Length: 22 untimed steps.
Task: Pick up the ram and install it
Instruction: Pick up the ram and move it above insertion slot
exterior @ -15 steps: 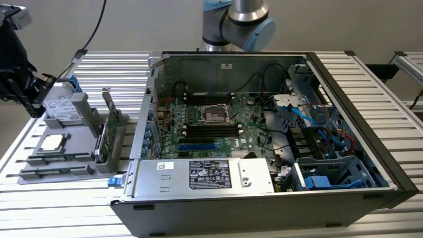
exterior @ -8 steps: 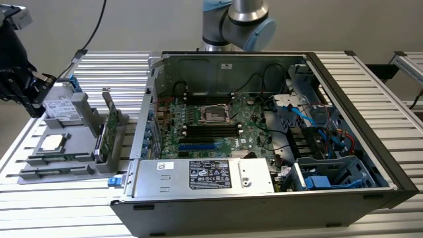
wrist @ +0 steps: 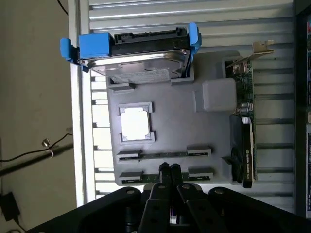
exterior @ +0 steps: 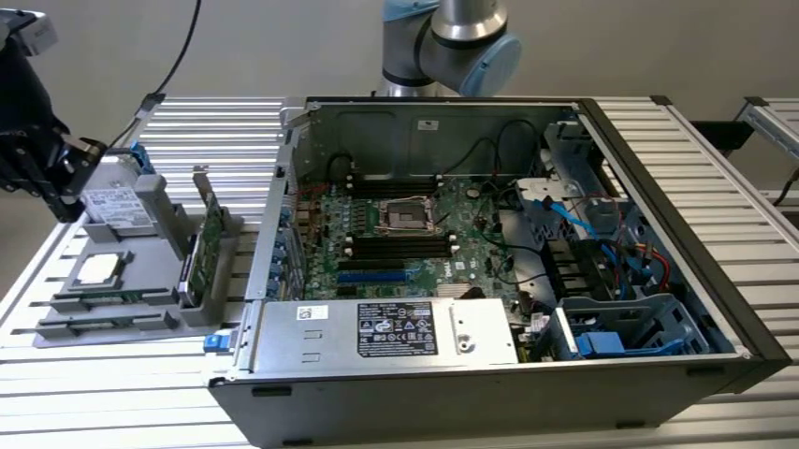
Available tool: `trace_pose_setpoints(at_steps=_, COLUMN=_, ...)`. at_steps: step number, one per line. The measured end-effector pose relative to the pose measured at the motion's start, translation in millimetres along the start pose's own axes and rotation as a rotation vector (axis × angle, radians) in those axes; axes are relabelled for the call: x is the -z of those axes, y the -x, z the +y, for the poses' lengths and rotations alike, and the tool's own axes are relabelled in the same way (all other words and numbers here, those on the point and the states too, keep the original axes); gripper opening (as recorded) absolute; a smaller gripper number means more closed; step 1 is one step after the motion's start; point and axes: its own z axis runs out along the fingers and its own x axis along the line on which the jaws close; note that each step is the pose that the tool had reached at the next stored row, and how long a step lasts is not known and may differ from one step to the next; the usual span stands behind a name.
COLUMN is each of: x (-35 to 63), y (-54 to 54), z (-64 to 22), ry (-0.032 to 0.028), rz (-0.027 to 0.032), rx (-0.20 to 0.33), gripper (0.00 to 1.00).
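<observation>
Ram [wrist: 163, 156]: you have two sticks standing on edge and parallel in the grey tray [wrist: 170, 128], at the end opposite the one drive [wrist: 141, 68], with one CPU [wrist: 136, 122] between. One green card [wrist: 243, 141] stands on edge along the tray side nearest the open case [exterior: 661, 159]. Your gripper [wrist: 169, 169] has its fingers pressed together, holding nothing, with the tips well above the tray, touching nothing in it. The slatted table [exterior: 75, 393] lies bare beyond that tray edge.

- Arm joint [exterior: 452, 42] behind the computer case [exterior: 474, 416]: silver-grey tube, rounded housing, light-blue cap.
- Gripper [wrist: 169, 168]: matte black, two slim fingers [wrist: 163, 173], angular linkage bars.
</observation>
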Motion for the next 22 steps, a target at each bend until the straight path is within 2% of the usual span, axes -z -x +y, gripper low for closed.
trace_pose_setpoints(at_steps=22, x=-0.2, y=0.0, z=0.0, ry=-0.0327, rz=0.0164, rx=0.399, gripper=0.1)
